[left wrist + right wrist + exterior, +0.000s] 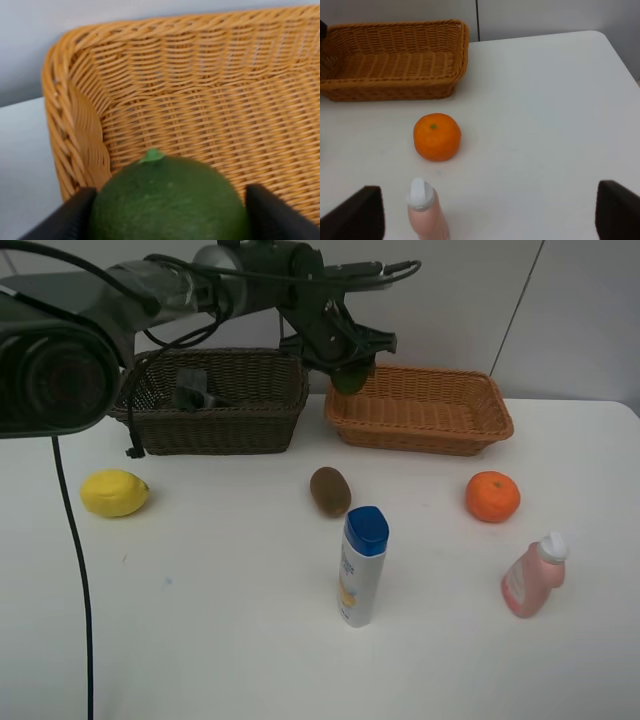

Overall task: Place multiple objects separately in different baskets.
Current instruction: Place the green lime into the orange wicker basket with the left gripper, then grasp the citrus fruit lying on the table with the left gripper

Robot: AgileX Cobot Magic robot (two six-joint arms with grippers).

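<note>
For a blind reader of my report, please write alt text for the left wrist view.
A dark green fruit is held by the left gripper just over one corner of the light orange wicker basket. A strip of white table shows beside it.

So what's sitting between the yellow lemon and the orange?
The brown kiwi, lying roughly midway between the lemon and the orange; the exterior high view shows it.

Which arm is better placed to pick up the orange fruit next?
Right. The right gripper, open, faces the orange; the left gripper holds the green fruit over the tan basket.
</note>
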